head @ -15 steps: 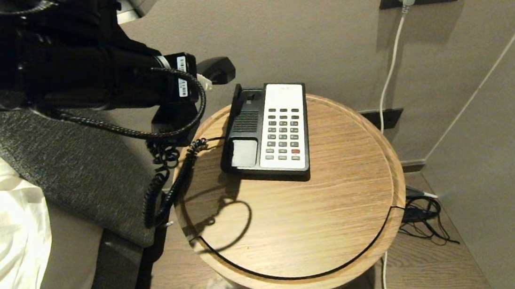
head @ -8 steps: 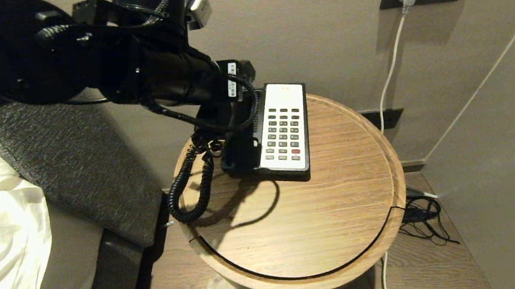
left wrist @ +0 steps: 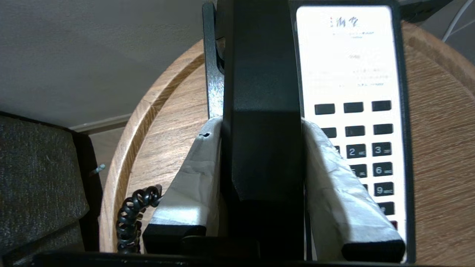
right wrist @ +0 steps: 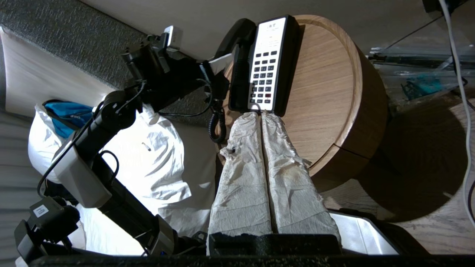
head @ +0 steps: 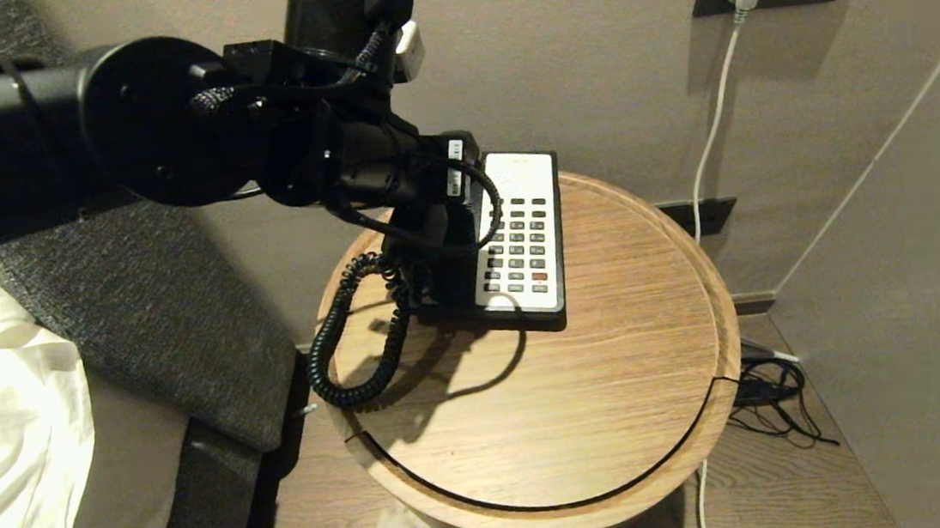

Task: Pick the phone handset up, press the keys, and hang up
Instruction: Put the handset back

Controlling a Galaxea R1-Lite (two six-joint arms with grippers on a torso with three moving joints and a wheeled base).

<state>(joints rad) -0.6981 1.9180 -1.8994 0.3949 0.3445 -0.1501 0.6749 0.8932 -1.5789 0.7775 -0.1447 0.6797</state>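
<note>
Gripping the handset (left wrist: 263,111) between its taped fingers (left wrist: 193,178), the left gripper (left wrist: 262,129) holds it over the phone base's (head: 545,313) cradle side, keypad (left wrist: 365,148) just beside showing 2, 3, 6, 9. Right gripper (right wrist: 261,115), fingers pressed together, hangs apart. Round wooden table (head: 587,408), beige wall (head: 587,46), bed (head: 10,412) alongside.

Hotel rm: bed (head: 10,412), bedside phone (head: 524,241)

Warm indoor light from above casts soft cord shadows on the round table (head: 586,391); white keypad panel (left wrist: 349,55) glares, print blurred.
</note>
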